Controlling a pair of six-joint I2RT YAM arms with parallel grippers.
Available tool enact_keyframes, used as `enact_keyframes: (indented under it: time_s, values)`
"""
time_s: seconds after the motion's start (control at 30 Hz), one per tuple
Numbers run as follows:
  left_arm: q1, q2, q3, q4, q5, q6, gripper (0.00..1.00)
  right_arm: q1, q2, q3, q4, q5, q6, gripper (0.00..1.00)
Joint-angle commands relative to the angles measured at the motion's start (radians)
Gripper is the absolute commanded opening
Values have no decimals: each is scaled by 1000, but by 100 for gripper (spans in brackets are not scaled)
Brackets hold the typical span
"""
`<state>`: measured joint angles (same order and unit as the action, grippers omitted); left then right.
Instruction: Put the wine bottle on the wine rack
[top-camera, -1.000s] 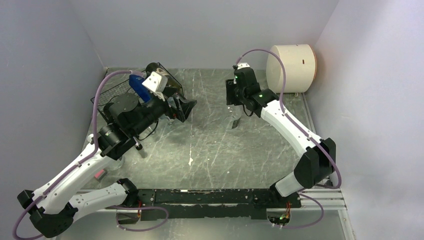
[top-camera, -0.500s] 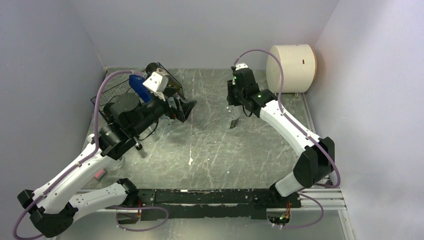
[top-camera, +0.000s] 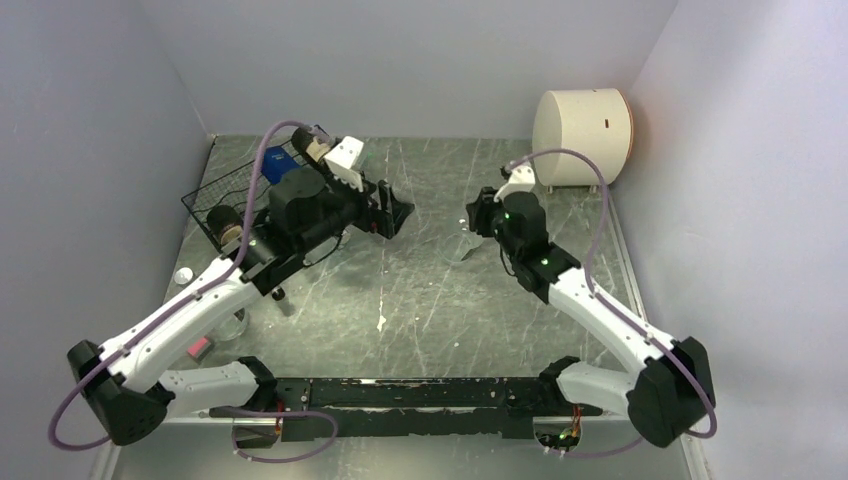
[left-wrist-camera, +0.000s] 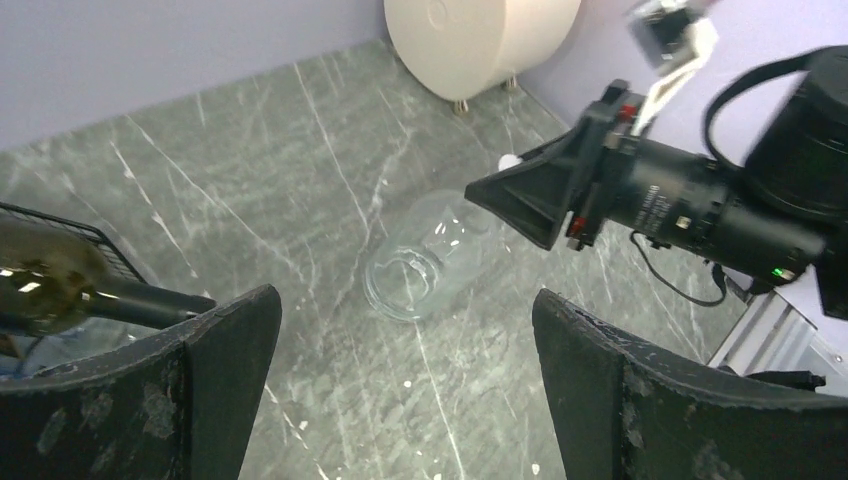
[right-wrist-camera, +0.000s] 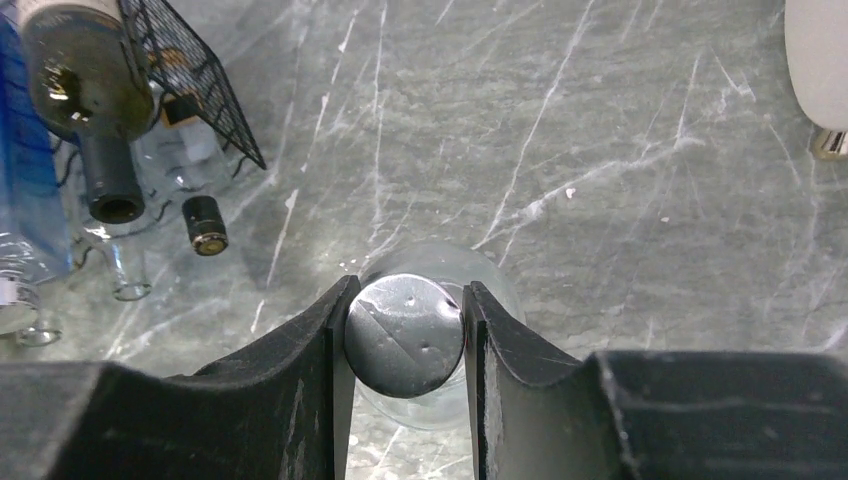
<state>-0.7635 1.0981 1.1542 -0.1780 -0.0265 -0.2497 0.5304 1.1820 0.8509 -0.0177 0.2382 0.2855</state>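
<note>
We can read no word, number or brand anywhere in these views. The nearest thing to lettering is a patch of fine white print on the black housing (left-wrist-camera: 662, 205) behind the right gripper (left-wrist-camera: 492, 196), far too small for us to make out, and a pale label (right-wrist-camera: 50, 12) on the dark bottle (right-wrist-camera: 75, 75), blurred and cut off at the picture's edge. On the cream drum (top-camera: 575, 120) we see only a small dark dash, no letter or figure.
</note>
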Motion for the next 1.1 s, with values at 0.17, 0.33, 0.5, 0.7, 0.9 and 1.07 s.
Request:
enact_keyframes:
  time_s: [0.17,0.33,0.5,0.7,0.9,1.07]
  values:
    - [6,167,53,-15,161,-152,98,10,-157,-289,-22,-101,195,6]
    - [6,246,86,-46,168,-166,96,9,-216,-288,-154,-215,191,3]
    - [5,273,89,-42,157,-168,96,10,-188,-262,-269,-296,157,0]
    - [5,280,98,-52,131,-159,96,9,-56,-213,-300,-340,105,0]
    - [7,258,84,-63,98,-148,96,27,72,-160,-324,-331,86,0]
    - [10,243,73,-57,87,-137,96,41,144,-127,-337,-312,63,16]
